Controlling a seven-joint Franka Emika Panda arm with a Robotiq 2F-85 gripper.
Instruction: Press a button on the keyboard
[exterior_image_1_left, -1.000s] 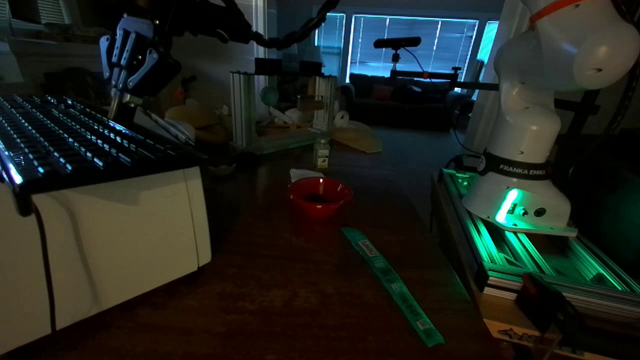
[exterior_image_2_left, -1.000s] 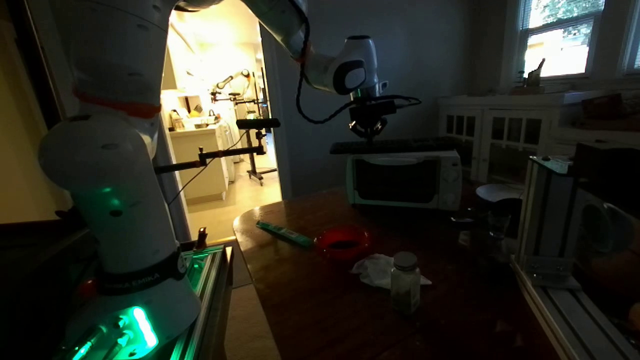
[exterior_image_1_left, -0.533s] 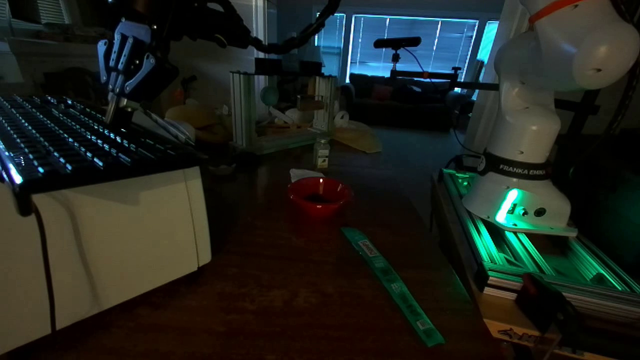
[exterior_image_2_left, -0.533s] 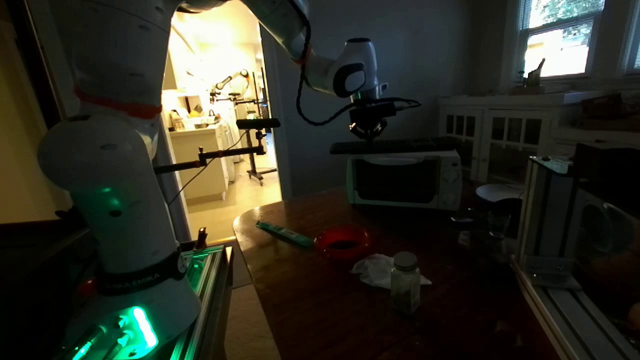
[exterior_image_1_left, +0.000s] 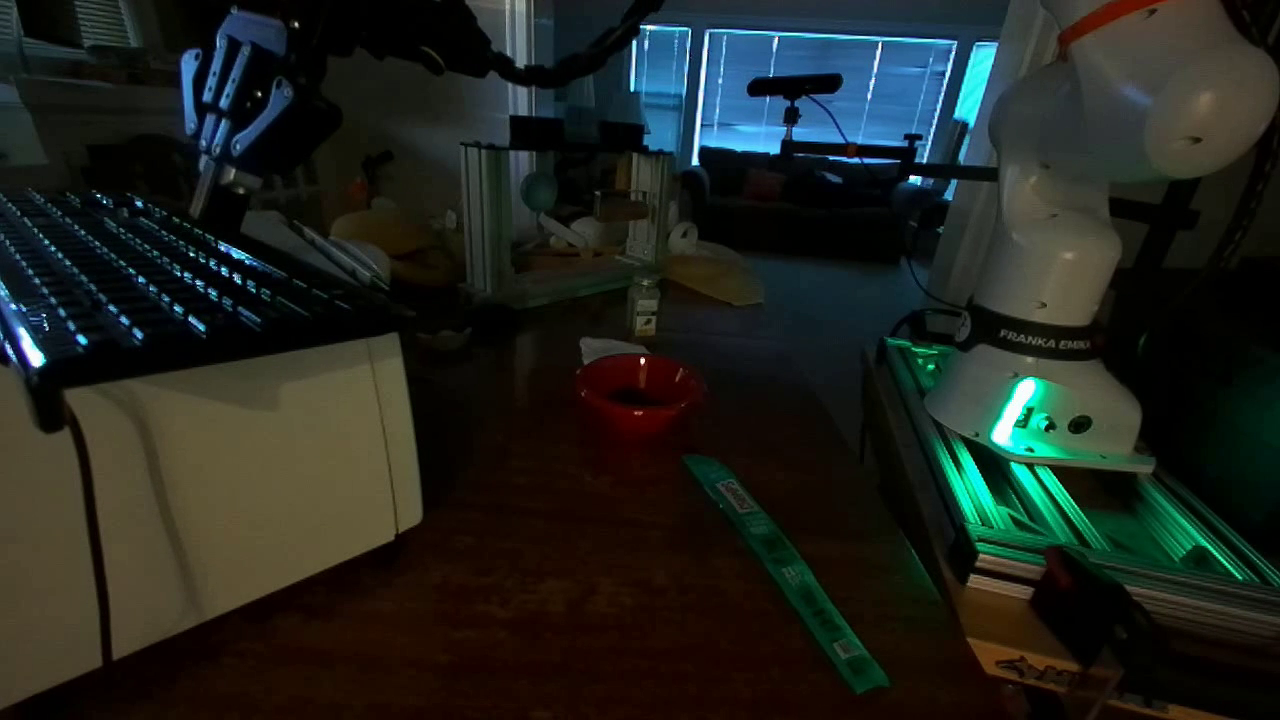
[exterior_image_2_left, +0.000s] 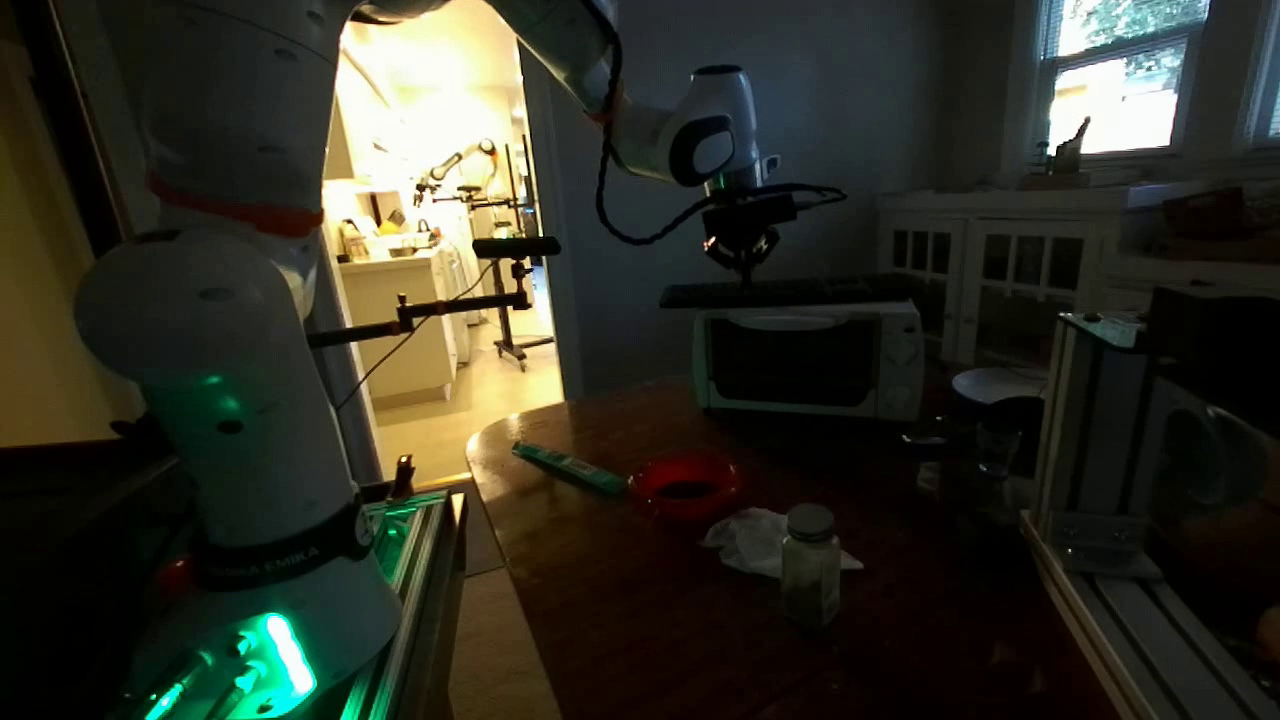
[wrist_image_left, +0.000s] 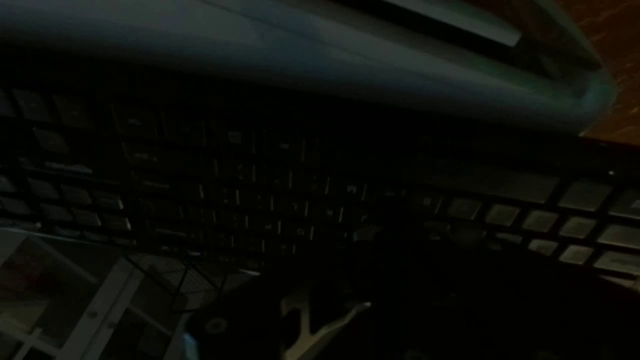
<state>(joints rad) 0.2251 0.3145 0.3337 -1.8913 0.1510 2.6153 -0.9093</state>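
Lifted slightly since the earlier frame, Robotiq gripper stands with jaws drawn together, nothing visible between, over computer keyboard (contact unclear) atop white toaster oven; clean press probably wants one key centred below, then light, straight push.

Vs. ½ sec ago: gripper up a bit & slightly farther from robot-side edge of bench, in both exterior views. Wrist & cable shifted w/ it, i.e. up & away from rounded corner.
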